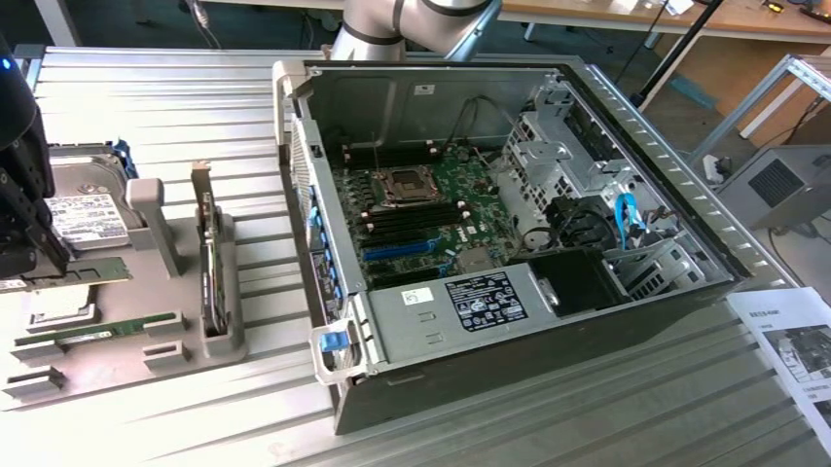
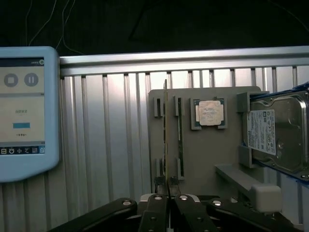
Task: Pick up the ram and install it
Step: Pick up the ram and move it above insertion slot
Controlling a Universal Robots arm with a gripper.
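Note:
My gripper (image 1: 29, 274) is at the exterior view's far left, over the grey parts holder (image 1: 156, 292). It is shut on the ram (image 1: 85, 271), a thin green stick that juts out from the fingers toward the exterior view's right. In the wrist view the ram (image 2: 165, 130) shows edge-on, pinched between the black fingertips (image 2: 159, 200) of the gripper (image 2: 167, 193). It reaches past the holder's (image 2: 212, 154) far edge. A second green stick (image 1: 97, 331) (image 2: 180, 130) lies in its slot beside it.
The open computer case (image 1: 675, 195) stands at the exterior view's right, its motherboard (image 1: 429, 209) exposed. The holder also carries an upright expansion card (image 1: 208, 263), a hard drive (image 1: 85, 209) (image 2: 277, 130) and a processor chip (image 2: 210, 112). A touchscreen pendant (image 2: 24, 111) lies on the slatted table.

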